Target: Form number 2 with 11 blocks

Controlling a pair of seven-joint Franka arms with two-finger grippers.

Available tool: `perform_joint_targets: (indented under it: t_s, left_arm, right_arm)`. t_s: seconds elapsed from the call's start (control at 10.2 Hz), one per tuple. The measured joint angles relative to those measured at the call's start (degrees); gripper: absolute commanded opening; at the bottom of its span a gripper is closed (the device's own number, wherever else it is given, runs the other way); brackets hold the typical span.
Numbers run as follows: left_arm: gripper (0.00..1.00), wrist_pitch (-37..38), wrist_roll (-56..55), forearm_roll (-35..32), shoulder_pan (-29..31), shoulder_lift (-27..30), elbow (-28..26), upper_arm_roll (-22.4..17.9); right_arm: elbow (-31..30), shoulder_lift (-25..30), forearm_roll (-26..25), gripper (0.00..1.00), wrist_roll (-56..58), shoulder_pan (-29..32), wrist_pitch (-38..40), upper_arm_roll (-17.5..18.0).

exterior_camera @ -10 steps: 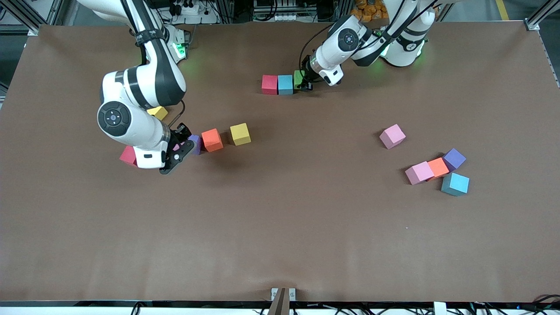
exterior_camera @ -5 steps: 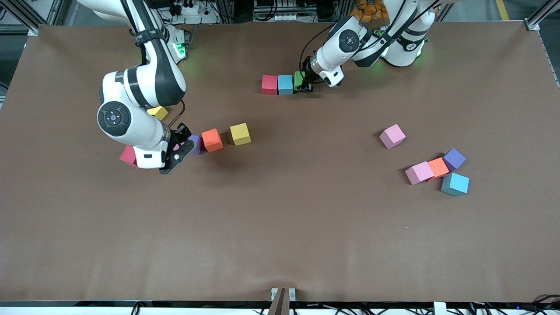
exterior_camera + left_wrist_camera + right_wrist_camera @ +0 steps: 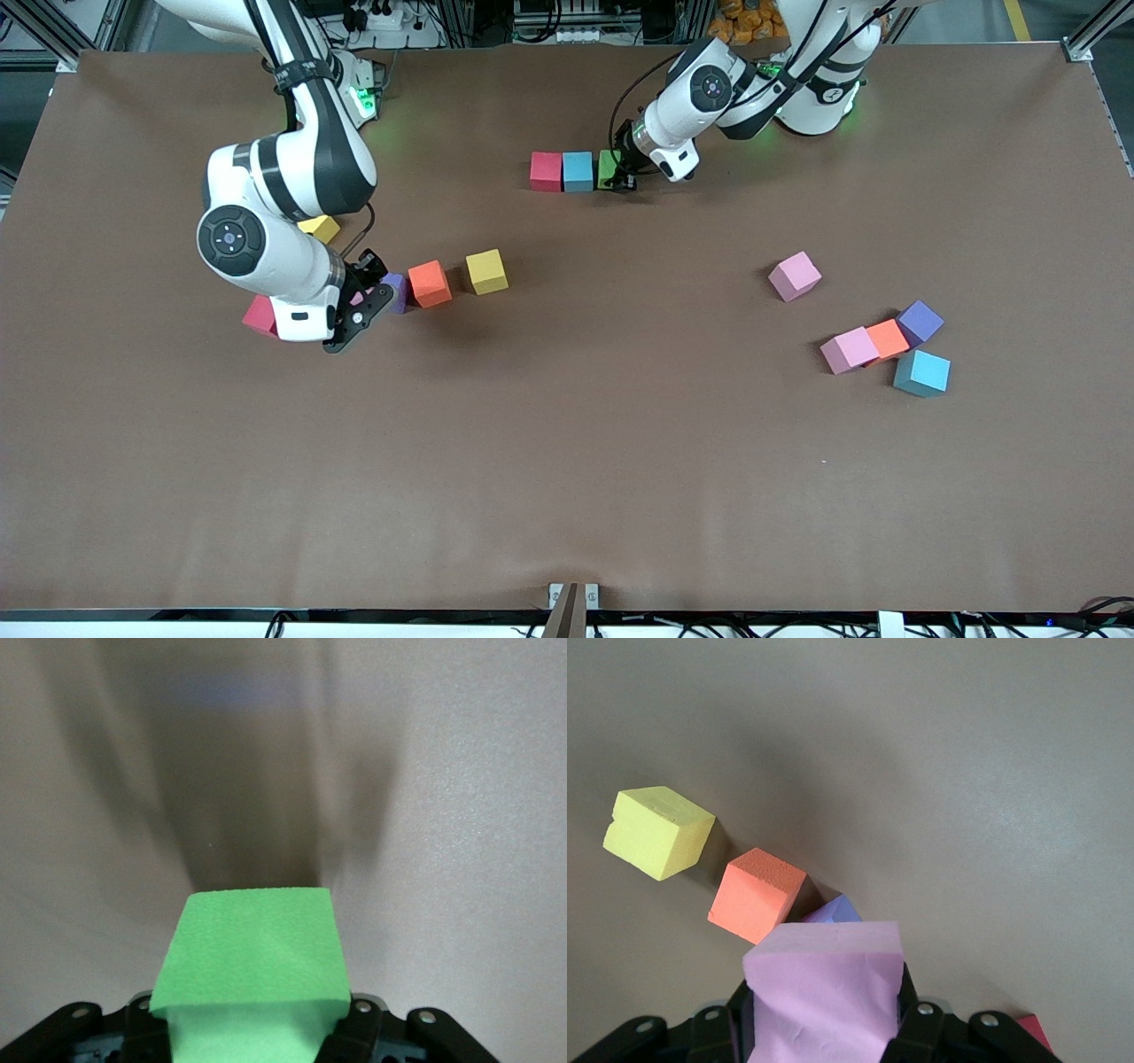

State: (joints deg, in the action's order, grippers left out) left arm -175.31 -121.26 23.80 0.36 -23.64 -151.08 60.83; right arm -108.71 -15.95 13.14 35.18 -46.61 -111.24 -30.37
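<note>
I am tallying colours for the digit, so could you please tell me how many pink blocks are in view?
3: one pink block alone toward the left arm's end, a second pink block touching the orange block, a third pink block in the right gripper. Others may be hidden.

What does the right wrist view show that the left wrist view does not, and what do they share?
Only the right wrist view shows a pink block in the right hand, with a purple block, an orange block and a yellow block on the table. Only the left wrist view shows a green block in the left hand. Both show one block gripped over the brown table.
</note>
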Motion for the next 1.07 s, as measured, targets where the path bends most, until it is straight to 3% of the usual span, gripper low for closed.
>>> perform_joint_targets:
  t_s: [1.07]
  left_arm:
    - [0.00, -0.25, 0.00, 0.00, -3.57, -1.34, 1.31, -3.62]
  right_arm:
    - [0.00, 0.00, 0.00, 0.00, 0.00, 0.00, -0.02, -0.01]
